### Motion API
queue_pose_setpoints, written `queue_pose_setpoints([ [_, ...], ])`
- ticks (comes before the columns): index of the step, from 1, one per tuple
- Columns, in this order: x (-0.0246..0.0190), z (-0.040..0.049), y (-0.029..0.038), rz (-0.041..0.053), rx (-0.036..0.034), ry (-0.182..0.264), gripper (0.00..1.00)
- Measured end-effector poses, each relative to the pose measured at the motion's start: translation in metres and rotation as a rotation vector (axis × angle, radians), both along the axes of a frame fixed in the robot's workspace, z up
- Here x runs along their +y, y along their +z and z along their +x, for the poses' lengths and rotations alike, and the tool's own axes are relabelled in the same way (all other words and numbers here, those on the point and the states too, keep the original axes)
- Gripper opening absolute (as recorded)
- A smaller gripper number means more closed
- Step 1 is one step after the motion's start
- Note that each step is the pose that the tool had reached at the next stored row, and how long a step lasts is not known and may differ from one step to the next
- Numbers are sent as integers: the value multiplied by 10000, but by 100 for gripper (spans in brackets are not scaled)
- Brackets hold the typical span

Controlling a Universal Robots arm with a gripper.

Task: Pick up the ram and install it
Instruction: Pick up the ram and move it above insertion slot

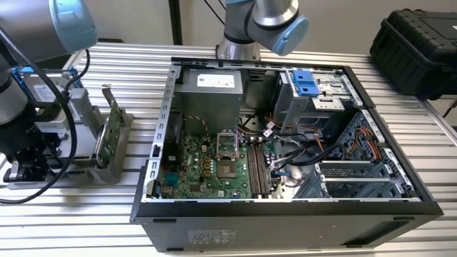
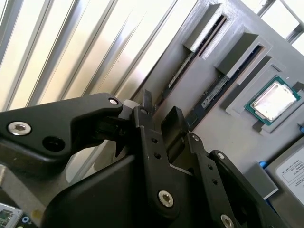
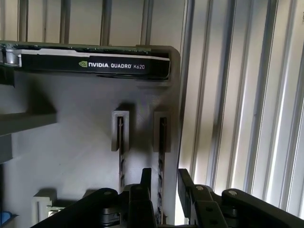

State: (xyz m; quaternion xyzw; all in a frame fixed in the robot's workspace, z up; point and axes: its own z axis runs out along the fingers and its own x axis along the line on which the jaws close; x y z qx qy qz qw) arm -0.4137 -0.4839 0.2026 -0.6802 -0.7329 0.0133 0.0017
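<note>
At the exterior view's left, in the grey holder point(image 1: 120, 155) on the worktop point(image 1: 71, 225), the ram point(image 3: 162, 156) stands on edge with the claw point(image 3: 164, 183) spread astride it, and, depth being hard to judge, it should sink squarely and slowly before pinching the top edge.

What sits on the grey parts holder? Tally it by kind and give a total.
ram sticks: 2
processor: 1
graphics card: 1
hard drive: 1
Total: 5
</note>
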Motion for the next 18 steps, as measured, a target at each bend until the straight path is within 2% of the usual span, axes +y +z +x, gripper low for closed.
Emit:
queue_pose_setpoints([
  [10,0,-1,-85,0,35,17,100],
  [18,0,0,-88,0,35,21,100],
])
